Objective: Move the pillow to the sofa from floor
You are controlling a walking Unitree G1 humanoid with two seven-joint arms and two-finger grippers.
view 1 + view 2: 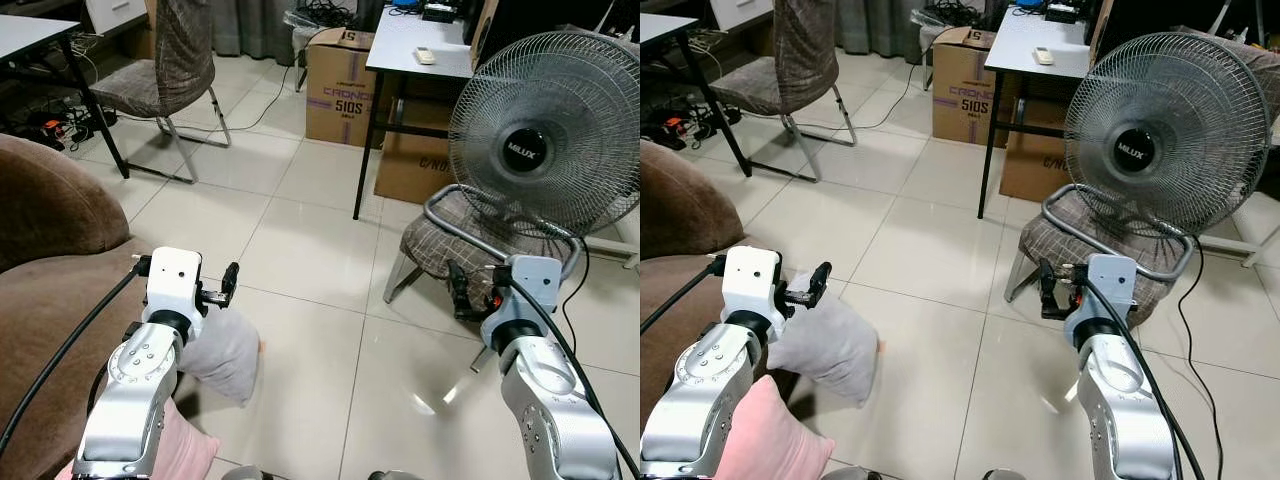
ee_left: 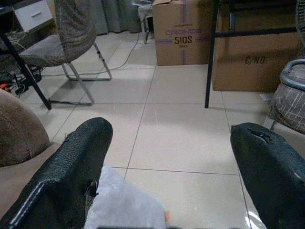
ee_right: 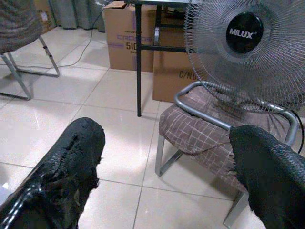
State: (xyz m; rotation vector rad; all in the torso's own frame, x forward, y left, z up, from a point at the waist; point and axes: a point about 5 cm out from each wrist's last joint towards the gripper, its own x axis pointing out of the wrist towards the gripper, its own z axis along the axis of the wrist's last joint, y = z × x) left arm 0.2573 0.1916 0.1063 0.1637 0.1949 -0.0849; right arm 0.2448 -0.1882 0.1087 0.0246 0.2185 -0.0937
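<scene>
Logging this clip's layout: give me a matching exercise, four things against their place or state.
1. grey pillow
2. pink pillow
3. fan
4. left gripper

A. on a checked chair
B. open, above the grey pillow
C. on the floor beside the sofa
D. at the lower edge, beside the left arm

Pairs: 1-C, 2-D, 3-A, 4-B

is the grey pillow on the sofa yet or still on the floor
Still on the floor: the grey pillow lies on the tiles beside the brown sofa, under the open left gripper.
</scene>
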